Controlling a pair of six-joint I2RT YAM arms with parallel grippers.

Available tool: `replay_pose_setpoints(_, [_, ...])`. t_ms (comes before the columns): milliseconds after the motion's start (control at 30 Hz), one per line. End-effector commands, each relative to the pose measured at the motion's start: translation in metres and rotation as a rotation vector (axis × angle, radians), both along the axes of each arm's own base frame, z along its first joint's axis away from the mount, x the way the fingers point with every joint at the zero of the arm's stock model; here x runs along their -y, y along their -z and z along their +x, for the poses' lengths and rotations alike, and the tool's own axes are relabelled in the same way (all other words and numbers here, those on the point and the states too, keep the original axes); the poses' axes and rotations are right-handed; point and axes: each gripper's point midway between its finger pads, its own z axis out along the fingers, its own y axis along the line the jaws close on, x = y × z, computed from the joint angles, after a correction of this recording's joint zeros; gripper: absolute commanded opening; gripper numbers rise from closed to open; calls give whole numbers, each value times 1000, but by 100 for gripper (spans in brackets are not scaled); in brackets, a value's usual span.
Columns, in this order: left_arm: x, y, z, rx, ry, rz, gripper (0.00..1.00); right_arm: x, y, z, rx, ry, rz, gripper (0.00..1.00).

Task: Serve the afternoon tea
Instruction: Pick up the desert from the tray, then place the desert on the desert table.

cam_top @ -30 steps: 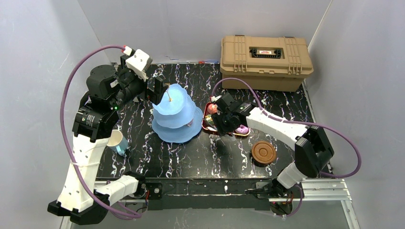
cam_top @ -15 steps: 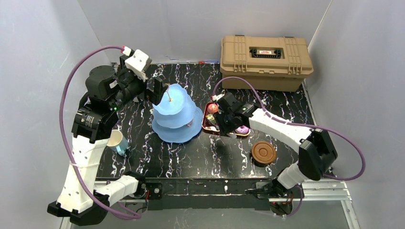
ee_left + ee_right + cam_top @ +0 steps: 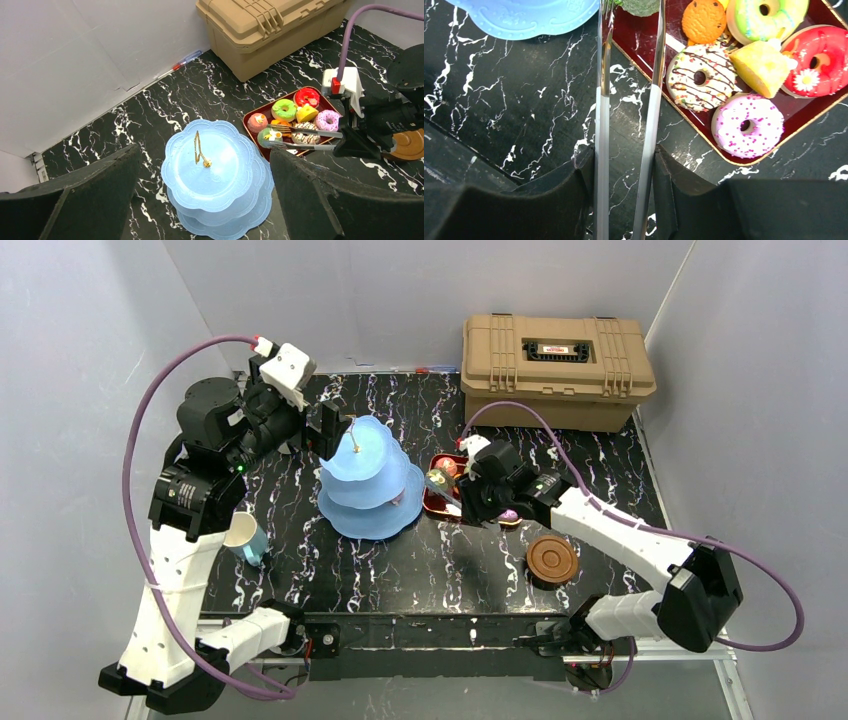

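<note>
The light blue three-tier stand [image 3: 368, 480] [image 3: 212, 165] holds a pink treat on its bottom tier. My left gripper [image 3: 326, 428] [image 3: 204, 150] hovers open above it, holding nothing. My right gripper [image 3: 478, 492] [image 3: 624, 160] is shut on the metal tongs [image 3: 653, 100] [image 3: 312, 133]. The tongs' tips sit on either side of a green cake [image 3: 641, 6] [image 3: 269, 136] at the left end of the dark red tray [image 3: 644, 42] [image 3: 432, 504]. Other treats lie in the tray: a pink donut [image 3: 748, 125], a striped donut [image 3: 699, 77], a yellow cake [image 3: 761, 67], a red donut [image 3: 814, 60].
A white-and-teal cup [image 3: 245, 537] stands upright at the left, by the left arm. Stacked brown saucers [image 3: 552, 558] sit at the front right. The tan case [image 3: 555, 365] stands at the back right. Grey walls close in on both sides.
My right gripper has squeezed the tongs narrower around the green cake and risen slightly, its elbow swinging out to the right. The left arm has stayed put.
</note>
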Motion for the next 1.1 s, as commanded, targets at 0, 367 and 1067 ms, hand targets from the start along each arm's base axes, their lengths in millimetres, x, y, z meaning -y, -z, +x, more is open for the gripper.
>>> replay_pose_setpoints(0, [2,-19,-10,41,25,-30,99,-15,-15,-5,11,-53,112,1])
replay_pose_setpoints(367, [4,-15,-6,30,27,-25,99,-46,-22,-32,-25,-117,200,1])
replay_pose_setpoints(1067, [2,-20,-8,44,22,-23,99,-96,13,-51,-22,-138,187,2])
